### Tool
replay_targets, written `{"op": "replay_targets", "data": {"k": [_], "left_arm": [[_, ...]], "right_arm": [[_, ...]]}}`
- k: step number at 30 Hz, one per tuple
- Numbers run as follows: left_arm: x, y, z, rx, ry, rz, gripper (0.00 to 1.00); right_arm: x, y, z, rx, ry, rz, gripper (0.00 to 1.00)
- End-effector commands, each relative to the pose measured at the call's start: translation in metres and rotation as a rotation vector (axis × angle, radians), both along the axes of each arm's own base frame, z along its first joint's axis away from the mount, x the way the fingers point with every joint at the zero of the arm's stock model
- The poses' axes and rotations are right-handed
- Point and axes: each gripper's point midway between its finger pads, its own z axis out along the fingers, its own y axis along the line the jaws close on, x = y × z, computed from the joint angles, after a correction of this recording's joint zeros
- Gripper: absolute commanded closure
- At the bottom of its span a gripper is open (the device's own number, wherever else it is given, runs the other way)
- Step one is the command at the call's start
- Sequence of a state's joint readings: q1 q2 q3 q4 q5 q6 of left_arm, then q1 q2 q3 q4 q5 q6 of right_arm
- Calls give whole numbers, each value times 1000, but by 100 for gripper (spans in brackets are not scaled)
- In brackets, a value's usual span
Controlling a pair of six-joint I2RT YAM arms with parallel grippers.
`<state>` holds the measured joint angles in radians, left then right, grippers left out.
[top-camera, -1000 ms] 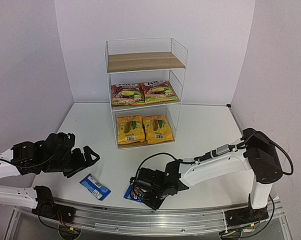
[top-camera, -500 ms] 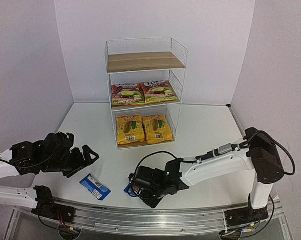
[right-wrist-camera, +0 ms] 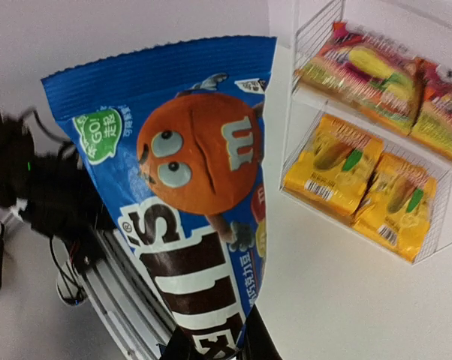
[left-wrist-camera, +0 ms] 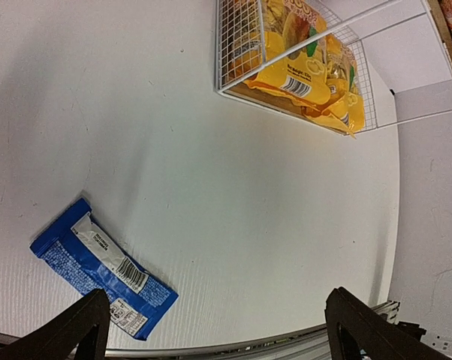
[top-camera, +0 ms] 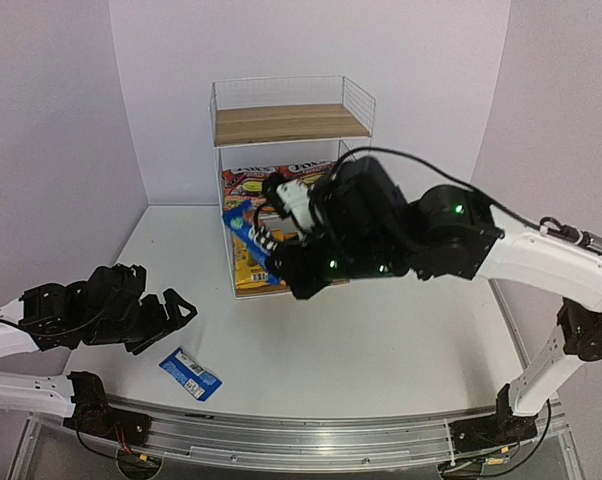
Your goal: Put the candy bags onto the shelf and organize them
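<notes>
My right gripper [top-camera: 269,252] is shut on a small blue packet [top-camera: 242,224] and holds it in the air in front of the shelf [top-camera: 291,122]. In the right wrist view the packet [right-wrist-camera: 188,180] stands up from the gripper [right-wrist-camera: 211,349]. Two red-pink bags [right-wrist-camera: 361,67] lie on the middle board and two yellow-orange bags [right-wrist-camera: 332,169] on the bottom board. The second blue packet [top-camera: 191,373] lies flat on the table near the front edge. My left gripper [top-camera: 176,315] is open and empty just above-left of it. That packet also shows in the left wrist view [left-wrist-camera: 98,266], beside the gripper [left-wrist-camera: 218,330].
The shelf's top board [top-camera: 281,125] is bare. The right arm [top-camera: 431,235] crosses in front of the shelf's lower boards. A metal rail [top-camera: 311,440] runs along the table's front edge. White walls close in the table on three sides.
My right gripper has lifted one blue packet from the table's front edge and swung up and back to the front of the shelf. The left arm and other packet have not moved.
</notes>
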<state>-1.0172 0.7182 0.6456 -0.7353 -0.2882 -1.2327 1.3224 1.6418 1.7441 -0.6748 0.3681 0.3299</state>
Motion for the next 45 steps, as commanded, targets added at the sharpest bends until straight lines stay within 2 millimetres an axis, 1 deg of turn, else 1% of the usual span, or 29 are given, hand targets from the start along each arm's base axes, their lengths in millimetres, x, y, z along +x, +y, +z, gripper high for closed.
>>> {"op": "replay_targets", "data": {"k": [1, 3, 8, 10, 12, 15, 21, 25, 28, 32, 35, 38, 45], "left_arm": [[3, 0, 8, -9, -11, 14, 0], [3, 0, 7, -8, -9, 15, 0], [4, -3, 8, -6, -14, 7, 0], [5, -4, 10, -2, -20, 4, 0], [6, -4, 11, 2, -24, 1, 0], [7, -5, 13, 7, -30, 0, 0], [9, -6, 16, 14, -39, -4, 0], [9, -7, 17, 17, -41, -9, 0], [9, -7, 15, 19, -35, -9, 0], [9, -7, 15, 16, -36, -6, 0], [10, -7, 17, 13, -42, -3, 0], [10, -6, 18, 8, -46, 0, 0], [8, -3, 18, -5, -47, 9, 0]], "right_arm": [[70, -49, 74, 57, -111, -177, 88], [102, -65, 99, 93, -149, -253, 90], [169, -91, 143, 102, -296, -440, 91], [188, -96, 149, 96, -331, -495, 92], [204, -104, 161, 115, -360, -545, 92], [222, -108, 164, 119, -380, -590, 91], [246, -110, 155, 89, -407, -641, 88], [259, -118, 152, 73, -417, -677, 87], [264, -120, 148, 73, -407, -685, 84], [270, -118, 142, 64, -402, -677, 71], [274, -113, 134, 51, -393, -663, 67], [277, -110, 131, 56, -388, -661, 66], [281, -109, 138, 90, -404, -664, 66]]}}
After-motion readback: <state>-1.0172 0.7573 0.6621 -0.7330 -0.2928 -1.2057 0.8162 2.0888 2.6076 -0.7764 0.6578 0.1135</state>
